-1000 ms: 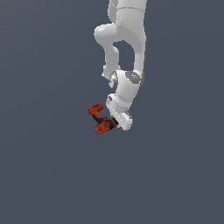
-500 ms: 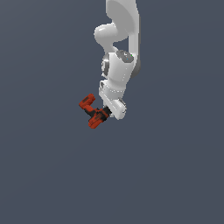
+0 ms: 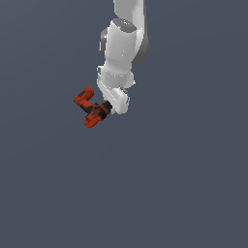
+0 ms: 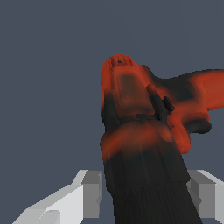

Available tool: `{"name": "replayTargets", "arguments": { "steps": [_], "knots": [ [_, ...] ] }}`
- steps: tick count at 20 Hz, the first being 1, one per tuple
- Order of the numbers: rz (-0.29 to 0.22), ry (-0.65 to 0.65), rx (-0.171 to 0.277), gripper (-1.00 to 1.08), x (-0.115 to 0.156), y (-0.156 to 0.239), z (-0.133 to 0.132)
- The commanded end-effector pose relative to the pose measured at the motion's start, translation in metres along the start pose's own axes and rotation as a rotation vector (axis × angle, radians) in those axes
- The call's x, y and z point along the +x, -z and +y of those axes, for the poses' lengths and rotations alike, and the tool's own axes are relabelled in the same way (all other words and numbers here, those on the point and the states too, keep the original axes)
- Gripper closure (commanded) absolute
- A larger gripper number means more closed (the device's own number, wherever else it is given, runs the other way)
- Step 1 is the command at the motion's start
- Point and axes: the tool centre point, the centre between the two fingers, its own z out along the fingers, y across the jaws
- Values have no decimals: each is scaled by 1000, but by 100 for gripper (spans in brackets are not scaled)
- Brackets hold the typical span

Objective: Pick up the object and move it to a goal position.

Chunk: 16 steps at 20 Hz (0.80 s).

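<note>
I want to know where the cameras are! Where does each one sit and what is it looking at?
Exterior view: sits off the arm, exact spot unknown, facing the white arm and its gripper holding the drill.
Wrist view: rides on the wrist, looking along the gripper; its fingers flank the drill's black front end.
Shared: both show the drill and the gripper.

One white robot arm (image 3: 118,53); one white two-fingered gripper (image 3: 107,109); one red-orange and black drill-shaped object (image 3: 90,107), at gripper's nine o'clock in exterior view.
</note>
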Motion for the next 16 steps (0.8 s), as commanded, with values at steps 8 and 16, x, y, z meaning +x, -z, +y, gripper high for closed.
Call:
{"name": "replayTargets", "arguments": {
  "steps": [8, 16],
  "knots": [
    [4, -2, 5, 108, 56, 87, 39],
    [5, -1, 5, 108, 98, 153, 68]
  ]
}}
